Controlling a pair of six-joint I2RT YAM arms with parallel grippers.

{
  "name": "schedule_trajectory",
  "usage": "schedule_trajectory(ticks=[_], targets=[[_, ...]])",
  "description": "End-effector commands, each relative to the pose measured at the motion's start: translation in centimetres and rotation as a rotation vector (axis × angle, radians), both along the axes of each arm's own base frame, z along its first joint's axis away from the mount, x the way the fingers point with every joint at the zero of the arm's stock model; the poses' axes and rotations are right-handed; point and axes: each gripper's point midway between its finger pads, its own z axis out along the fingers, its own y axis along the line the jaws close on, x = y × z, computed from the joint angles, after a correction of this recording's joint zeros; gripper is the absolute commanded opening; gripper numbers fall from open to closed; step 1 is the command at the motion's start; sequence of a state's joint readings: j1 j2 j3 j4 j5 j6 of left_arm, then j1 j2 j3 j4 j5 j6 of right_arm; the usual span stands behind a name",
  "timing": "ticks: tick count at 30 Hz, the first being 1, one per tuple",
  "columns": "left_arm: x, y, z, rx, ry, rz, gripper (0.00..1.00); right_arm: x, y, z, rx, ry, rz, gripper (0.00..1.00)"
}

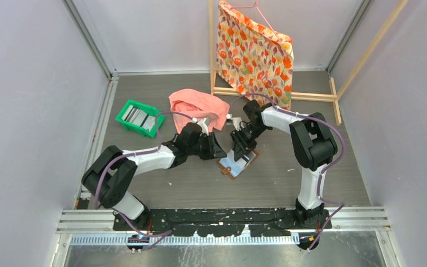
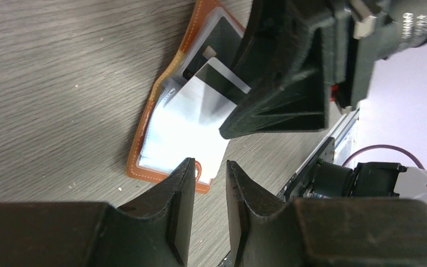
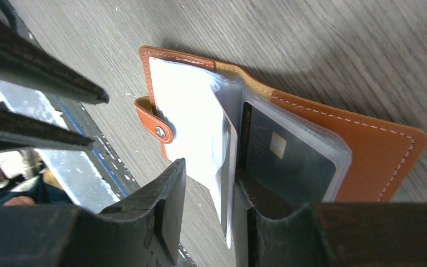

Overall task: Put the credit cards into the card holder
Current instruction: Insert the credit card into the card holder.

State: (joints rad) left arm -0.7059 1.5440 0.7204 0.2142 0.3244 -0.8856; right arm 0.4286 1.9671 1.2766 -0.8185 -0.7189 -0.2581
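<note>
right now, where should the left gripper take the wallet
The wallet lies open and flat, the right gripper over its pockets. Probably pinch the bare brown edge by the snap tab, coming low from the left gripper's side, which that tab faces.

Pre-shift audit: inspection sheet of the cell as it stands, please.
Surface: grey wood-grain table.
Job's things: card holder lies open, dark card in a pocket; more credit cards in green tray.
Clutter: pink cloth.
Grippers: left gripper open, empty; right gripper open, a pale page or card between its fingers.
Cables: purple cables along both arms.
Surroundings: floral cloth on wooden rack; grey walls.
</note>
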Motion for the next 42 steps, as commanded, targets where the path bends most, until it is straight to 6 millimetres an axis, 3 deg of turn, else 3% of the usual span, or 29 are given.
schedule_trajectory(ticks=[1, 16, 28, 42], targets=[[0.1, 0.4, 0.5, -0.020, -0.031, 0.009, 0.29, 1.4, 0.1, 2.5, -0.039, -0.169, 0.058, 0.40], [-0.2, 0.2, -0.7, -0.029, 0.005, 0.010, 0.29, 1.7, -0.8, 2.5, -0.135, -0.240, 0.095, 0.44], [-0.5, -0.1, -2.8, -0.022, 0.070, 0.008, 0.28, 1.0, -0.9, 2.6, -0.204, -0.299, 0.173, 0.48], [-0.7, 0.1, -4.3, 0.012, 0.105, 0.010, 0.27, -1.1, 0.2, 2.0, -0.212, -0.275, 0.256, 0.51]])
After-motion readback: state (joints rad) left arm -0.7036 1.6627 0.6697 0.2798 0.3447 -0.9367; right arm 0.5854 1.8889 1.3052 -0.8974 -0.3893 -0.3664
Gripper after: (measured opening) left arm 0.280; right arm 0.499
